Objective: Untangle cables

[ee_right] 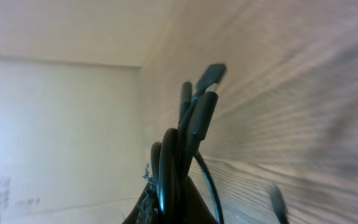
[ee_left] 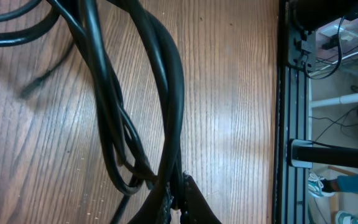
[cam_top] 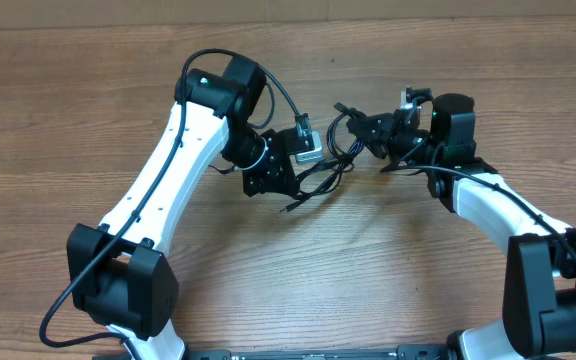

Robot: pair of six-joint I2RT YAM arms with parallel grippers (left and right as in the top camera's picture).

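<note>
A tangle of thin black cables (cam_top: 326, 165) hangs between my two grippers near the middle of the wooden table. My left gripper (cam_top: 290, 180) is shut on several strands. In the left wrist view the cables (ee_left: 166, 93) run up and away from the pinched left gripper (ee_left: 178, 202) in long loops. My right gripper (cam_top: 370, 130) is shut on the other side of the bundle. The right wrist view shows the cables (ee_right: 188, 137) standing up out of the closed right gripper (ee_right: 169, 202), with plug ends (ee_right: 211, 76) at the top. One loose plug end (cam_top: 286, 208) hangs above the table.
The wooden table (cam_top: 368, 270) stretches around both arms. Its edge with a black metal rail (ee_left: 294, 93) shows on the right of the left wrist view, with floor clutter beyond. A pale wall (ee_right: 55, 124) fills the left of the right wrist view.
</note>
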